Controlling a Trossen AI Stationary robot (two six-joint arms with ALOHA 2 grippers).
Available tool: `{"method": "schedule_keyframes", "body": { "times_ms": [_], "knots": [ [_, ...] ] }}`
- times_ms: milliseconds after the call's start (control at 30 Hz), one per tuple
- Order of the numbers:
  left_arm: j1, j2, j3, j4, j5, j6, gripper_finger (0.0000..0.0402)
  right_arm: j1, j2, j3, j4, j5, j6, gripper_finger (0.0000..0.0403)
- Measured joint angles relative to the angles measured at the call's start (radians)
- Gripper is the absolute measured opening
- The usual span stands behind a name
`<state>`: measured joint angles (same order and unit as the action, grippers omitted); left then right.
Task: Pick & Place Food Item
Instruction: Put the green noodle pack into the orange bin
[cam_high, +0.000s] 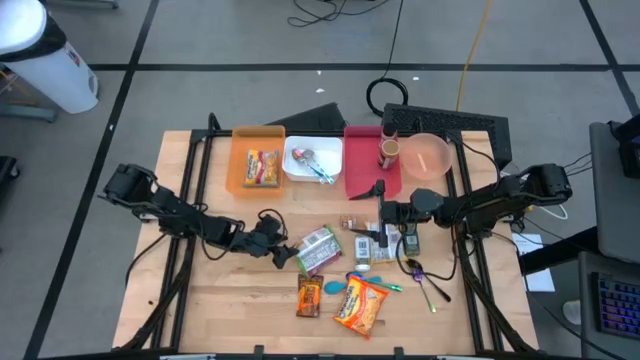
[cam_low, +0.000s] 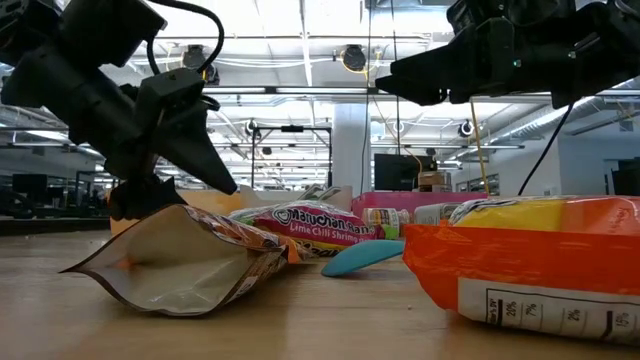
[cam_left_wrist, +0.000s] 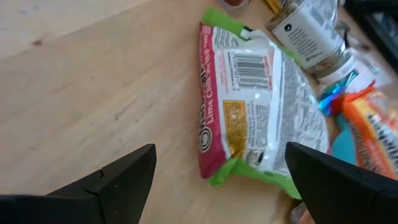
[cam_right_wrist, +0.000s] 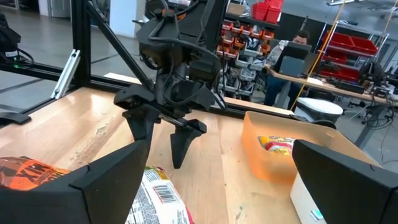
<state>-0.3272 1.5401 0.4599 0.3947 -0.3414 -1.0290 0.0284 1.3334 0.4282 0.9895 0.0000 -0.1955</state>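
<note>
Lime chili shrimp noodle packet (cam_high: 318, 250), pink with green ends, flat on the table at frame centre. Barcode side up, slightly tilted.

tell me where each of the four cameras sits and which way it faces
High view: overhead, straight down; both arms, left gripper, right gripper.
Low view: table height, level across the table; both arms above.
Left wrist view: down past its open fingers at the Maruchan lime chili shrimp ramen packet.
Right wrist view: across the table to the left gripper and orange bin.
Shared: that packet shows in all four.
</note>
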Motion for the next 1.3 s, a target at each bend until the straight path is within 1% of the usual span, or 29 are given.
{"method": "schedule_keyframes", "body": {
  "times_ms": [167,367,500,700,867,933,1000,1300],
  "knots": [
    [-0.001,0.0,0.0,-0.001,-0.001,-0.047,0.0365,0.0,0.0,0.0,-0.001,0.0,0.0,0.0394],
    [-0.001,0.006,0.0,0.001,-0.008,-0.056,0.0365,0.0,0.0,0.0,0.0,0.0,0.0,0.0394],
    [-0.001,0.039,0.0,0.005,-0.011,-0.081,0.0365,0.0,0.0,0.0,-0.001,0.003,0.0,0.0394],
    [-0.001,0.1,0.004,0.075,-0.011,-0.092,0.0365,0.0,0.0,0.0,-0.001,0.007,0.0,0.0394],
    [-0.001,0.106,0.004,0.084,0.004,-0.09,0.0362,0.0,0.0,0.0,-0.001,0.027,0.0,0.0394],
    [0.0,0.106,0.004,0.083,0.015,-0.09,0.0349,0.0,0.0,0.0,-0.001,0.032,0.0,0.0394],
    [0.001,0.107,0.004,0.08,0.017,-0.091,0.0327,-0.001,0.0,0.0,-0.001,0.032,0.0,0.0394],
    [0.0,0.109,0.003,0.084,0.043,-0.091,0.0191,-0.001,0.0,0.0,-0.001,0.031,-0.002,0.0394]
  ]
}}
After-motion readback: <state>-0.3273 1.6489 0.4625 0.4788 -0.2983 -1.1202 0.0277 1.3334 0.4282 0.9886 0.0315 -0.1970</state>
